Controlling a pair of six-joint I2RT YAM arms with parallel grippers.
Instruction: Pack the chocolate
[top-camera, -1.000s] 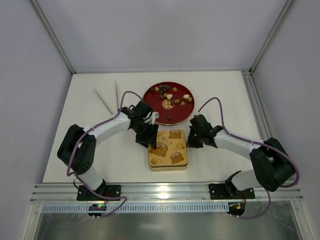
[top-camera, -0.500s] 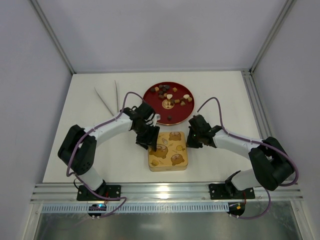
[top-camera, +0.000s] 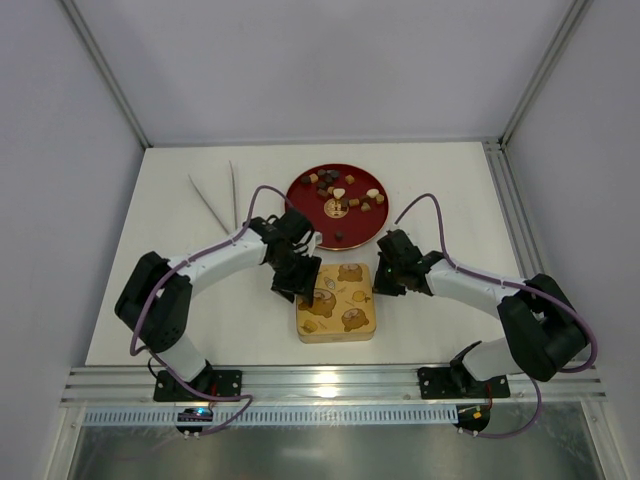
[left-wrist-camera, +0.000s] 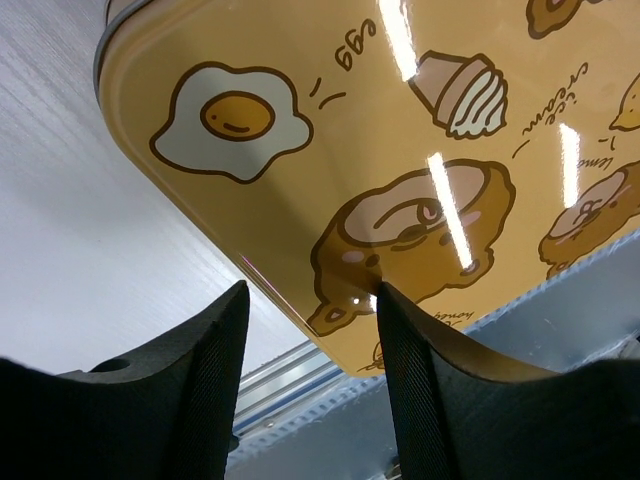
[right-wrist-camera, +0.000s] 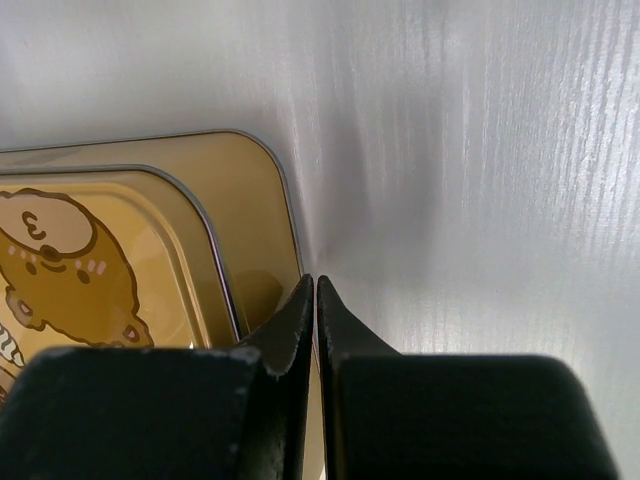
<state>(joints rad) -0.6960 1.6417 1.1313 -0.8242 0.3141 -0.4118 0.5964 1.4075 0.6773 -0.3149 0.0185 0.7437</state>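
The chocolate (top-camera: 338, 192) is several small dark, caramel and cream pieces lying on a round red plate (top-camera: 293, 197) at the back centre. A square gold tin (top-camera: 345, 305) with cartoon pictures on its closed lid sits in front of the plate. My left gripper (top-camera: 305, 290) is open and empty. It straddles the tin's left edge in the left wrist view (left-wrist-camera: 312, 300), one finger over the lid (left-wrist-camera: 400, 130) and one over the table. My right gripper (top-camera: 380, 283) is shut, its tips (right-wrist-camera: 316, 282) at the tin's right edge (right-wrist-camera: 250, 200).
Two thin pale sticks (top-camera: 215, 195) lie on the table at the back left. An aluminium rail (top-camera: 330, 385) runs along the front edge. Walls enclose the table on three sides.
My left gripper has shifted slightly toward the front. The right gripper has barely moved.
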